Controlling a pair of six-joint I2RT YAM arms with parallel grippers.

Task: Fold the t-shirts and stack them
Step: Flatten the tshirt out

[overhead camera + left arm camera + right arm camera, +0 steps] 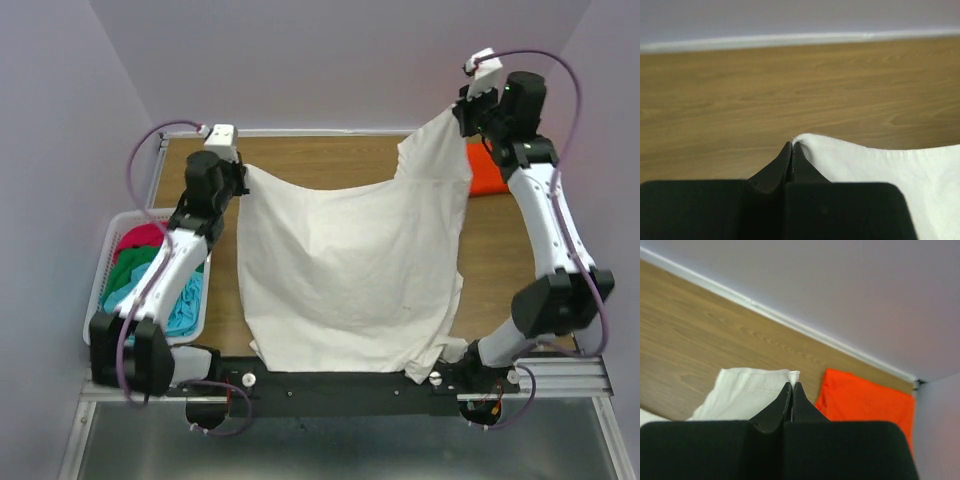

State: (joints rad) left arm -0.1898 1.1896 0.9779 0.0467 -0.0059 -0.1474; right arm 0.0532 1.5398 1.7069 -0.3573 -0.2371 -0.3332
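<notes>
We judge the cream-white t-shirt light, limp and sagging, best held by its corners. The left gripper and right gripper each have jaws clamped on one.

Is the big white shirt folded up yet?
No, spread open. The white shirt hangs wide between the left gripper and right gripper, each pinching a corner.
</notes>
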